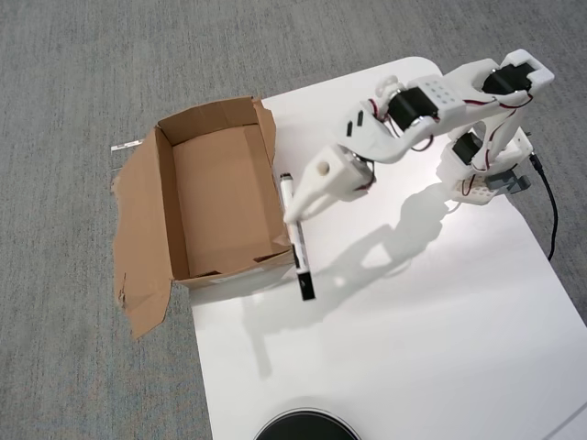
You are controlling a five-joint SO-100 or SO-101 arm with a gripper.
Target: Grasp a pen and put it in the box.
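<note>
In the overhead view my white gripper [295,216] is shut on the pen [299,247], a slim white marker with black ends. The pen hangs in the air, running from beside the box's right wall down past the box's near right corner. The box [165,192] is brown cardboard, open at the top and empty inside, with a torn flap [138,247] spread out on its left side. It sits at the left edge of the white table [413,348], partly over the grey carpet. The gripper is just right of the box's right wall.
My arm's base [481,170] stands at the table's upper right, with a black cable [550,211] running down the right edge. A round black object [307,428] shows at the bottom edge. Grey carpet surrounds the table.
</note>
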